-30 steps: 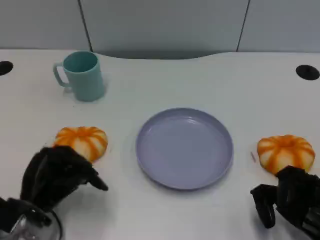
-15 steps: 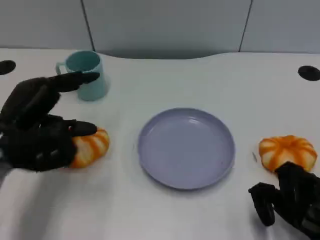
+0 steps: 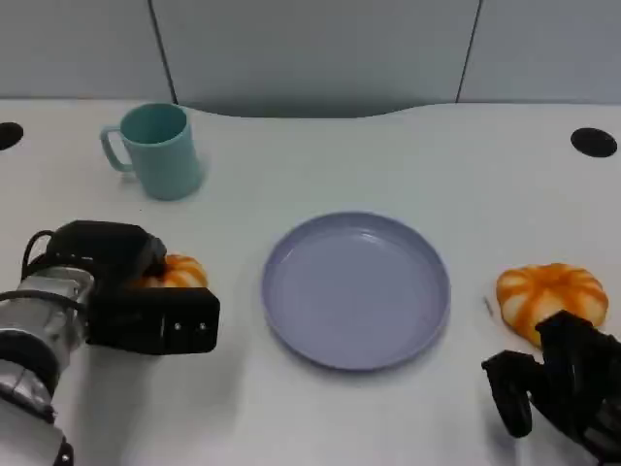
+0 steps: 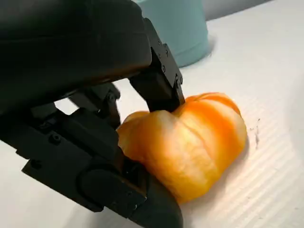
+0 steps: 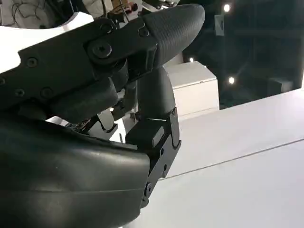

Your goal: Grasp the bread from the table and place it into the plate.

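An orange-striped bread (image 3: 178,271) lies on the white table left of the lavender plate (image 3: 355,288), mostly covered by my left hand (image 3: 124,297). In the left wrist view my left hand (image 4: 80,95) grips this bread (image 4: 190,142), with fingers (image 4: 159,83) pressing on its top and the thumb against its near side. The bread still rests on the table. A second orange bread (image 3: 551,294) sits right of the plate. Just in front of it, my right hand (image 3: 563,386) stays with fingers curled in and nothing in them; the right wrist view shows those curled fingers (image 5: 152,118).
A teal mug (image 3: 155,148) stands at the back left, beyond the left hand, and also appears behind the bread (image 4: 183,28). Two dark round holes (image 3: 593,142) mark the table's far corners. Bare table lies between the left bread and the plate.
My left hand has come down from a raised pose and is closing over the left bread. The right hand and the other bread have not moved.
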